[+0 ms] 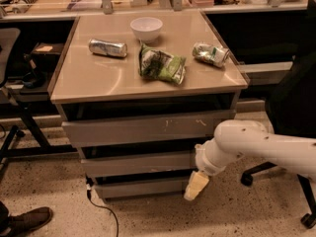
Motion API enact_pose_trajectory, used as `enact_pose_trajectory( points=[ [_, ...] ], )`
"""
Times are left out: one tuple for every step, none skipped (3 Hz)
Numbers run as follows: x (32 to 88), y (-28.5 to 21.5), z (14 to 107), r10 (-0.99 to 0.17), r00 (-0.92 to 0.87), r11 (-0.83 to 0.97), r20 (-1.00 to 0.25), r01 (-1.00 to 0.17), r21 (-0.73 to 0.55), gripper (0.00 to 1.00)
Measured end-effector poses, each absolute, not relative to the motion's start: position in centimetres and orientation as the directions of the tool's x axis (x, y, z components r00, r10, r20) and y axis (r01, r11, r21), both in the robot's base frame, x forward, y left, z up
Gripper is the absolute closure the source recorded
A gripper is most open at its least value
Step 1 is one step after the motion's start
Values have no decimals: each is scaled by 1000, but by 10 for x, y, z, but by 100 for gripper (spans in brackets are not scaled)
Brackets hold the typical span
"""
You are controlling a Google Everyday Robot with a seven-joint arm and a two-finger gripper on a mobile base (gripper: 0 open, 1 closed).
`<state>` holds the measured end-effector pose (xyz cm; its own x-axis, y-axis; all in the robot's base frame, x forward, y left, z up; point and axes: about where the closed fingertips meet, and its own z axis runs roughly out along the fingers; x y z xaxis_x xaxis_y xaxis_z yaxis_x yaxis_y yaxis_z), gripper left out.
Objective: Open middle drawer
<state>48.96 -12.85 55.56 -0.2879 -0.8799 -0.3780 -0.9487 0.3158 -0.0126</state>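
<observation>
The middle drawer (138, 164) is a plain grey handleless front in the cabinet under the tan table, below the wider scratched top front (148, 128) and above the shortest bottom front (140, 187). It sits closed, flush in the stack. My gripper (196, 186), cream-coloured on a white arm (256, 147), hangs at the cabinet's lower right. It is just below the middle drawer's right end and in front of the bottom front's right end.
On the table top (98, 80) lie a white bowl (146, 28), a silver can (107, 48), a green chip bag (161, 64) and a crushed can (211, 54). An office chair base (301, 196) stands at the right, a cable (101, 206) and a shoe (24, 220) at the left.
</observation>
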Motion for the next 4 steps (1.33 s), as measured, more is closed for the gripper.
enact_pose_trajectory(
  points=[
    [504,-131,510,-868,-312,350,-387,-936,-31,0],
    [520,-134,475,-858,-329,376,-393,-925,-46,0],
    [537,-137,456,-855,-331,385,-400,-921,-61,0],
    [562,-136,448,-862,-306,371,-404,-924,-91,0]
  ],
)
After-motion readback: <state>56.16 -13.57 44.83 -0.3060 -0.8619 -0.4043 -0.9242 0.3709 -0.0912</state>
